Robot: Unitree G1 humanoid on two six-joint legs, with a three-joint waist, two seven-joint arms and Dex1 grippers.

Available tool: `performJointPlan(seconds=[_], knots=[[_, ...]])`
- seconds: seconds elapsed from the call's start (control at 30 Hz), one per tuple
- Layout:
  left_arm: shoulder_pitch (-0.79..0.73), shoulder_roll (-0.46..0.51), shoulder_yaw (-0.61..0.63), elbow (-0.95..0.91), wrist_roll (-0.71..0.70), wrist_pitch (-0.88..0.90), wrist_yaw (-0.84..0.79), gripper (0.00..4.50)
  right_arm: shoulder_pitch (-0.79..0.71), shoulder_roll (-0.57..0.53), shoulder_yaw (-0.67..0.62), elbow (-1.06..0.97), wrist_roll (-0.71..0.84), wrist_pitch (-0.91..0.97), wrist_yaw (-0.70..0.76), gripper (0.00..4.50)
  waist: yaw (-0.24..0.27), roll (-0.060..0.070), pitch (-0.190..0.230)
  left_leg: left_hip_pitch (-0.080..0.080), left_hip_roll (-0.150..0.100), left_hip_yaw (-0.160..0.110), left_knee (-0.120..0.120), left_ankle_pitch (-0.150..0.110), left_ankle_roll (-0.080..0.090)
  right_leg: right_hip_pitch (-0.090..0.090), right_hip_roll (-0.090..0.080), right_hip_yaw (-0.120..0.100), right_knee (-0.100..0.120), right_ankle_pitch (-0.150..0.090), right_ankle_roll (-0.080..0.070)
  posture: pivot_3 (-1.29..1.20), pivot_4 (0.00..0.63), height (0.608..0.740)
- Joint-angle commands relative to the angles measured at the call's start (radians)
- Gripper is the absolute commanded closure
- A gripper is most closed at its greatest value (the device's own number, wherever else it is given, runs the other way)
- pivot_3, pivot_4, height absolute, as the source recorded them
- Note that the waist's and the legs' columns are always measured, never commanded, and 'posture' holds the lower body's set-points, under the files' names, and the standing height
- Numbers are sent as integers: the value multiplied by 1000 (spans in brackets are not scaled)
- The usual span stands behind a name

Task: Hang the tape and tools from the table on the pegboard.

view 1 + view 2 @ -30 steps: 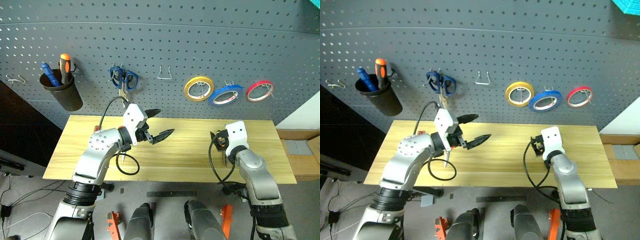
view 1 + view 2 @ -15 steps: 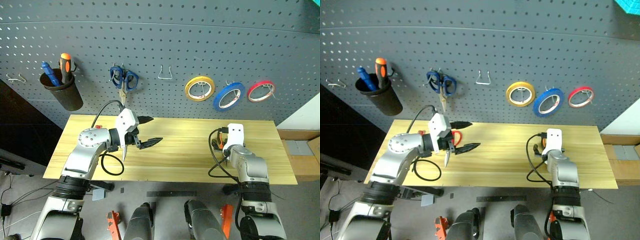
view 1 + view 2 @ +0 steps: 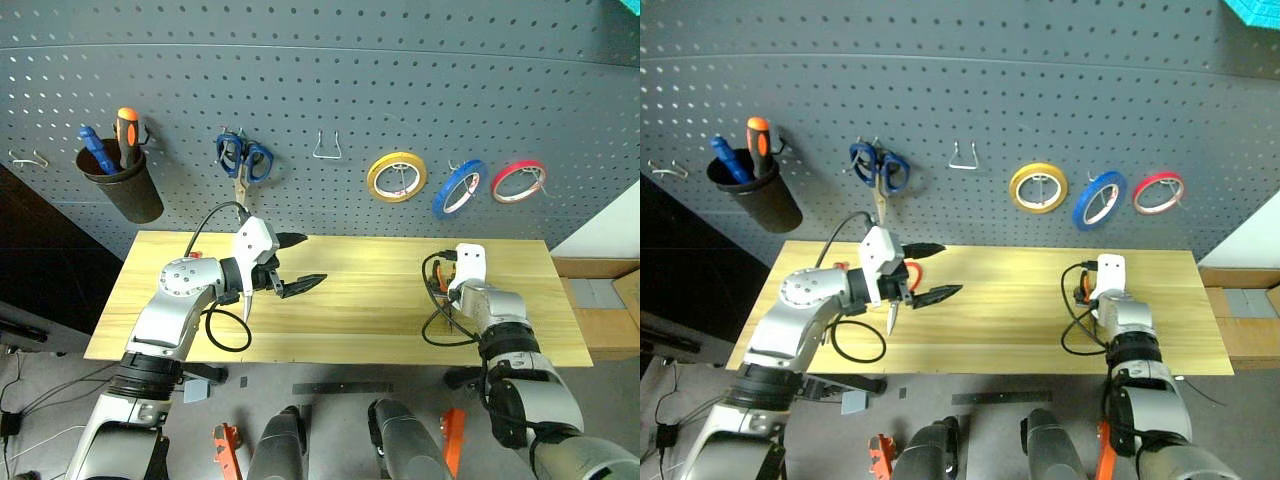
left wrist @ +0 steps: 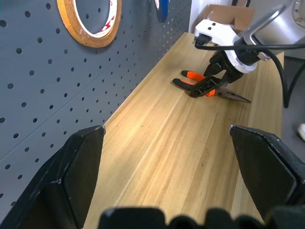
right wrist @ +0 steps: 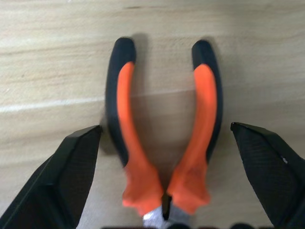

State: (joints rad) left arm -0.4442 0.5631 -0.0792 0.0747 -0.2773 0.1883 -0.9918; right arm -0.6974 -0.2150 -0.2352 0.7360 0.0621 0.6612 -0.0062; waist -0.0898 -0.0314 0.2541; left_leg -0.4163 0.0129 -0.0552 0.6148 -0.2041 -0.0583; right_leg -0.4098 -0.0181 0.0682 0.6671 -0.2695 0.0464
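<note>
right gripper (image 5: 164, 210) has dropped, fingers spread either side of one pliers (image 5: 162, 138); left gripper (image 3: 300, 262) open, empty; three tape rolls (image 3: 458, 187) hung.

No readable text, label, brand or number shows on anything here.

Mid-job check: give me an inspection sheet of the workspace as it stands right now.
Surface: table, wood-grain, mostly bare.
Job's things: blue tape hanging on the pegboard; pliers lying on the table, handles spread; red-handled scissors on the table behind the left gripper.
Clutter: yellow roll, red-pink roll, blue-handled scissors, cup of screwdrivers, all on the pegboard.
Grippers: left gripper open, empty, above the table; right gripper open, straddling the pliers.
Cables: black loops at both arms.
Surroundings: cardboard box, right.
</note>
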Motion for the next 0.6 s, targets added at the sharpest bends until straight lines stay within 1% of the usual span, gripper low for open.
performJointPlan(seconds=[0.03,0.07,0.1,0.23,0.3,0.37,0.47,0.6], knots=[[7,-4,22,-50,-16,-7,8,0,2,-14,-13,53,13,14,-10,1268,0,0,0,0,0,0,0,0,0,0,0,0,0,0,0,-95,235,740],[11,-6,24,-52,-18,-8,9,0,0,-15,-16,60,17,14,-12,1595,0,0,0,0,0,0,0,0,0,0,0,0,0,0,0,-95,233,740],[16,-7,29,-54,-23,-7,12,0,0,-11,-26,61,27,17,-18,1799,0,0,0,0,0,0,0,0,0,0,0,0,0,0,0,-95,231,740],[36,-11,44,-64,-27,-7,27,0,-1,2,-50,15,59,35,-38,1804,0,0,-1,0,0,0,1,0,0,0,0,0,2,0,0,-97,213,740],[44,-11,54,-67,-34,3,39,0,14,11,-45,-65,68,59,-38,1805,0,0,-1,0,0,0,4,0,0,0,0,0,6,0,0,-94,205,740],[55,-19,73,-65,-32,-17,69,0,55,25,-19,-226,76,112,-24,1805,1,0,-1,0,0,-1,5,0,0,-1,0,0,8,0,0,-92,197,740],[77,-25,94,-70,-26,-25,104,0,154,48,40,-548,91,221,-7,1805,-1,0,-1,-1,0,-1,9,0,0,-2,0,0,11,0,0,-93,187,740],[127,-28,133,-90,-28,-60,145,0,318,72,172,-1019,111,363,12,1805,-1,1,-2,-1,0,-1,10,0,0,-3,0,1,13,0,0,-100,183,740]])
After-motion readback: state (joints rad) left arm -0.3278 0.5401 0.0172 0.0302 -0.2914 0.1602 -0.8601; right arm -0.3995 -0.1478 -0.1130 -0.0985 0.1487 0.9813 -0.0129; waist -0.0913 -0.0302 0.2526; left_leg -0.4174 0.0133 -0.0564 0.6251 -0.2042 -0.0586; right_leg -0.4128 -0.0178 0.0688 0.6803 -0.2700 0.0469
